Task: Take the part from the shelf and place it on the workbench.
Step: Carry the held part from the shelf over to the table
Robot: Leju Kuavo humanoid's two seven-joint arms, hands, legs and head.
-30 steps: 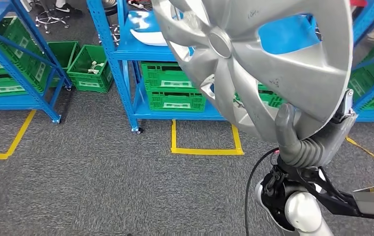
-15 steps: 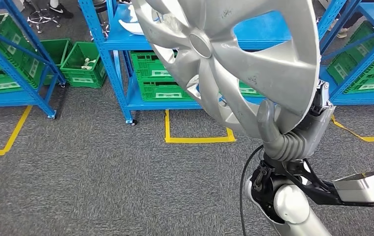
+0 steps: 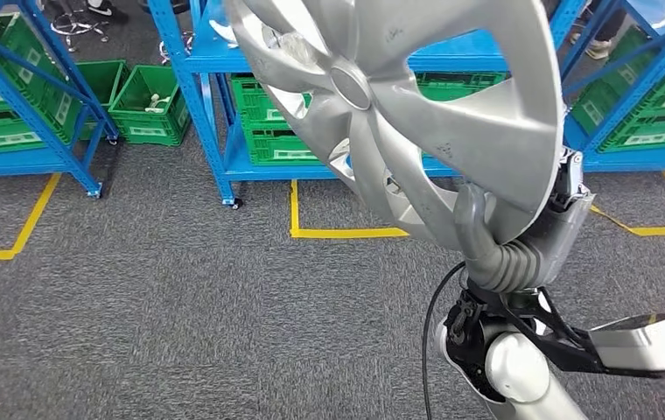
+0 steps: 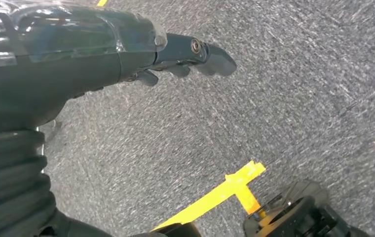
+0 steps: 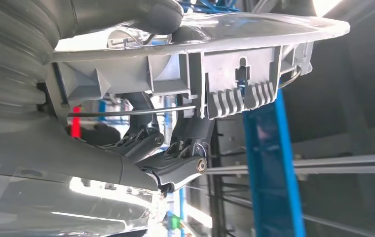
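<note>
The wheel cover [image 3: 416, 105] runs off the head view's top edge and hides much of the blue shelf [image 3: 215, 61] behind it, along with the right hand's [image 3: 521, 241] fingers behind its rim. The white piece [image 3: 224, 33] on the shelf is cut off, its kind unclear.

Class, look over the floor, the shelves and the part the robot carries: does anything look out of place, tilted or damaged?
Nothing looks damaged or spilled. The silver wheel cover is tilted, gripped at its lower rim by the right hand. Green crates sit on the floor beside the blue shelves.
</note>
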